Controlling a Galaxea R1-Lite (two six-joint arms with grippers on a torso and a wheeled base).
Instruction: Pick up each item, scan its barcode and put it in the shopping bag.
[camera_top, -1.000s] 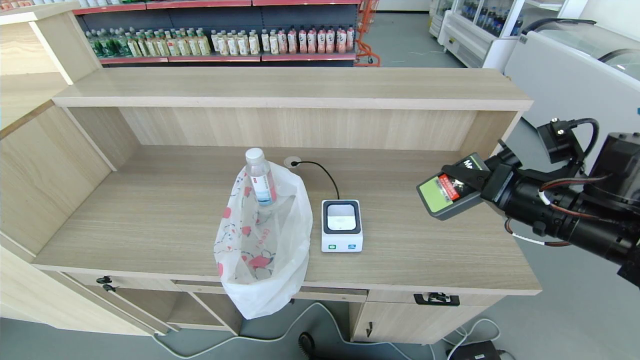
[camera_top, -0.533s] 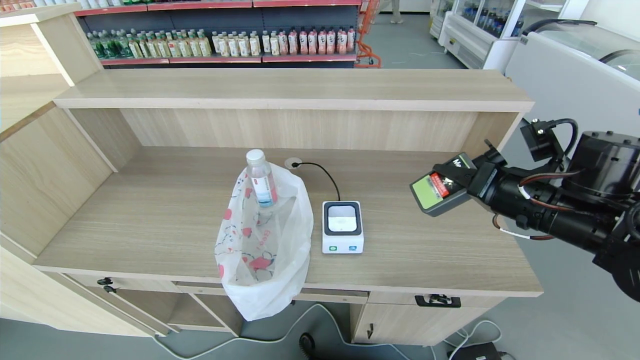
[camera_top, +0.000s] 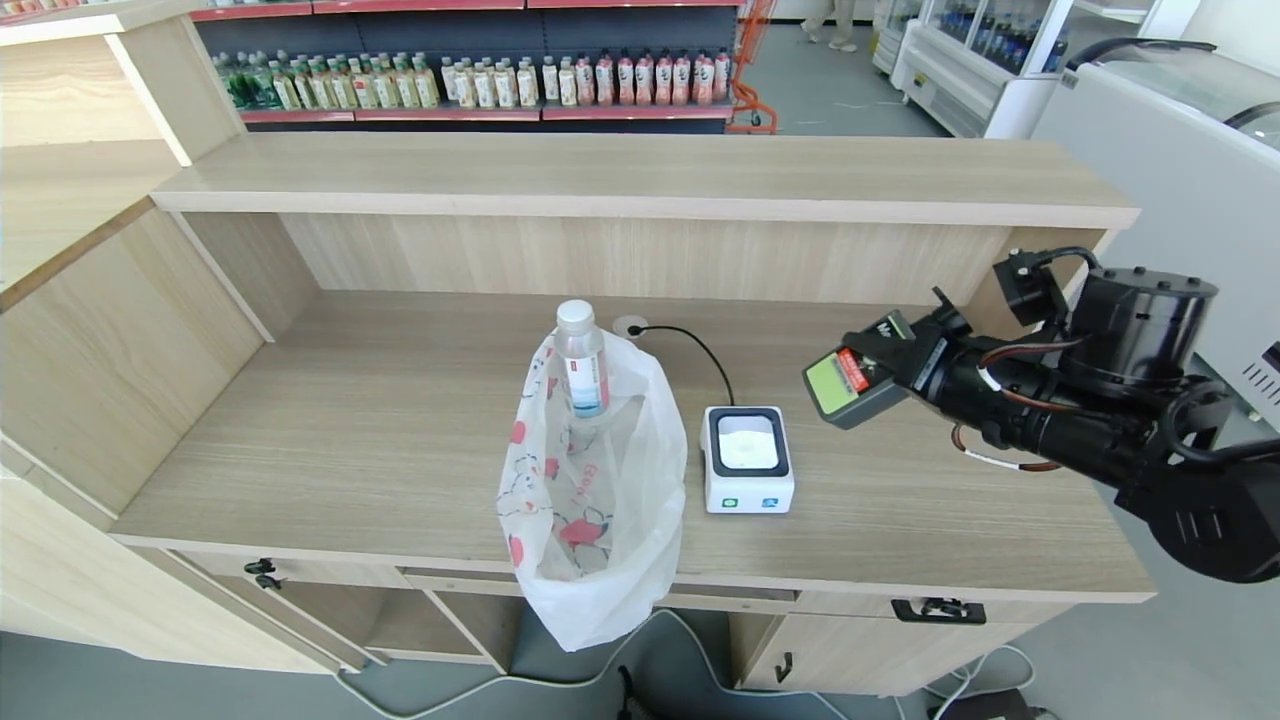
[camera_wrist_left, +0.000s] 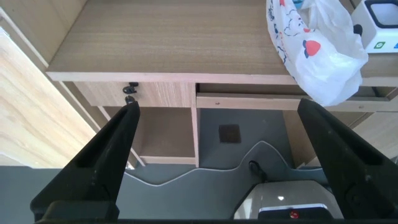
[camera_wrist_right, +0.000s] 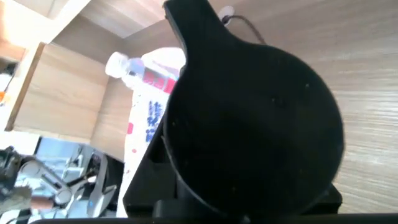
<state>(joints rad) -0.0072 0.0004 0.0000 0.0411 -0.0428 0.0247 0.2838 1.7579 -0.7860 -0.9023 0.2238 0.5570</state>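
Since a second ago my right arm has carried the box (camera_top: 838, 385) closer to the scanner (camera_top: 748, 458). My head camera has also swung, so the whole scene sits further to one side.

In the head view, my right pincer (camera_top: 893, 352) is clamped on the box, held in the air just beside the scanner on my right. One bottle (camera_top: 582, 365) already stands in the shopping bag (camera_top: 590, 520), which droops over the front edge of the surface (camera_top: 350, 420). I judge the bottle done; the box is left to scan and bag. I count one bottle, one box, one scanner and one bag.

In the left wrist view, my left pincer (camera_wrist_left: 224, 155) hangs wide apart and holds nothing, high in front of the surface (camera_wrist_left: 168, 37). The shopping bag (camera_wrist_left: 317, 50) is off to one side.

In the right wrist view, a dark shape sits close to the lens. Past it are the bottle (camera_wrist_right: 140, 68) and the shopping bag (camera_wrist_right: 146, 118).
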